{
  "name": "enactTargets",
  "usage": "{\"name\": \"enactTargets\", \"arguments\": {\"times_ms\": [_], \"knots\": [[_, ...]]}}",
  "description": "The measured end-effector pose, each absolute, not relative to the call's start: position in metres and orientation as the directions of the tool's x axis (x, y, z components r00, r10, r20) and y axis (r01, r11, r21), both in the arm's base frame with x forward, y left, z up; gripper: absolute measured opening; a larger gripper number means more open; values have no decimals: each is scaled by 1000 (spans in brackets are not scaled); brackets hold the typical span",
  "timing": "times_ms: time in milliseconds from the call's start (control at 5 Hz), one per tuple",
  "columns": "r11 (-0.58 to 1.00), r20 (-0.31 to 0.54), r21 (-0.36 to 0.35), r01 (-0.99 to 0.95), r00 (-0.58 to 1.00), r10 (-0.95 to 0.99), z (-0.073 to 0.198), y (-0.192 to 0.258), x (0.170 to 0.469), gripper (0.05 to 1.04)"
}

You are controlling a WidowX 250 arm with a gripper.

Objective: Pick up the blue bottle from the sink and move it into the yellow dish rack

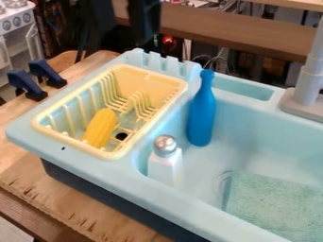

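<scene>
Yellow corn [100,127] in rack [69,142], well apart from gripper [146,35]

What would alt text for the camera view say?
A pale blue toy sink holds a blue bottle, a silver-topped white shaker and a green cloth; at left, toy corn lies in a yellow rack. A black robot arm shows above.

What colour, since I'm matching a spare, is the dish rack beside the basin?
The dish rack is pale yellow, clearest in the camera view.

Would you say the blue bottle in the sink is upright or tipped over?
Upright: the blue bottle has its neck pointing up and base down.
</scene>
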State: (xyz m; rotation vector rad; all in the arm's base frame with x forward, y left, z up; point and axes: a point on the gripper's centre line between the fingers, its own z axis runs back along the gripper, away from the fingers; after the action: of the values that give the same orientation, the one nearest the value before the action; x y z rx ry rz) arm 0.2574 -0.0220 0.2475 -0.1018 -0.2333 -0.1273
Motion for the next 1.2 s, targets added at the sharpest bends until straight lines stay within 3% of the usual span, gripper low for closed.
{"name": "enactTargets", "arguments": {"times_ms": [200, 600, 1200], "knots": [[979, 244, -110, 171, 960, -140, 241, -32, 281, 1001], [971, 164, -117, 208, 968, -188, 206, -59, 314, 1001], [983, 119, -79, 166, 981, -156, 185, -67, 327, 1001]]}}
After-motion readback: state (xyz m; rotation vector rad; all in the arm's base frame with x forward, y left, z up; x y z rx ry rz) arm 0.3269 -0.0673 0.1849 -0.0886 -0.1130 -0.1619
